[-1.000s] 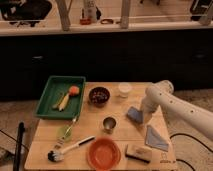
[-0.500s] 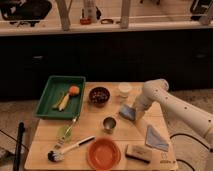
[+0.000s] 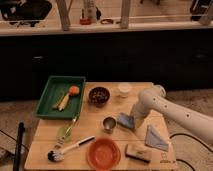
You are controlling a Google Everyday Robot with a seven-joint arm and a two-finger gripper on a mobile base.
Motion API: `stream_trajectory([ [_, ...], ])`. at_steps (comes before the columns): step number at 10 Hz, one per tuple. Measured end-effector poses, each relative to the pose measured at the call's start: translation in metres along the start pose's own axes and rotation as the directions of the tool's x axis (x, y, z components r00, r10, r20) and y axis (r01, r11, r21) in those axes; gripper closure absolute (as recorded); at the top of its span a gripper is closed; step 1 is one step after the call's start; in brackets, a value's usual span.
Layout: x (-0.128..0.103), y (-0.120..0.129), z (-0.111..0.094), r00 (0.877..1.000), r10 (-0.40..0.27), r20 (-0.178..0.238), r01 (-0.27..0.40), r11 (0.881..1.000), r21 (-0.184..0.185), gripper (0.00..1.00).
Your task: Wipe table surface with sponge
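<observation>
The table [image 3: 92,116] fills the lower middle of the view, a pale wooden top with everything else set out on it. The white arm [image 3: 170,112] reaches in from the right edge, bends, and points down over the right half of the top. At the back left lies a green tray [image 3: 45,99] with an orange piece [image 3: 74,90] and a long yellowish piece [image 3: 62,102] inside (what they are cannot be told). An orange plate [image 3: 103,153] sits at the front edge, near the middle. A blue folded cloth [image 3: 156,139] lies on the right, beneath the arm. A dark bowl [image 3: 99,95] stands just right of the tray, and a brush [image 3: 70,149] with a white handle lies at the front left, beside the plate. A tan block [image 3: 138,153] rests right of the plate. A white cup [image 3: 124,90] stands at the back, right of the bowl. A metal cup [image 3: 109,123] stands near the middle. The sponge [image 3: 124,120] lies flat just right of the metal cup, with the gripper [image 3: 133,122] down at its right edge, touching it. The gripper is clamped on the sponge.
</observation>
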Motion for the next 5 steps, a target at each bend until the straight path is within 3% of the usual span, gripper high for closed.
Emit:
stream_trajectory([
  [5,0.082,0.017,-0.021,0.991,0.131,-0.040,-0.130,0.991,0.022,0.99],
])
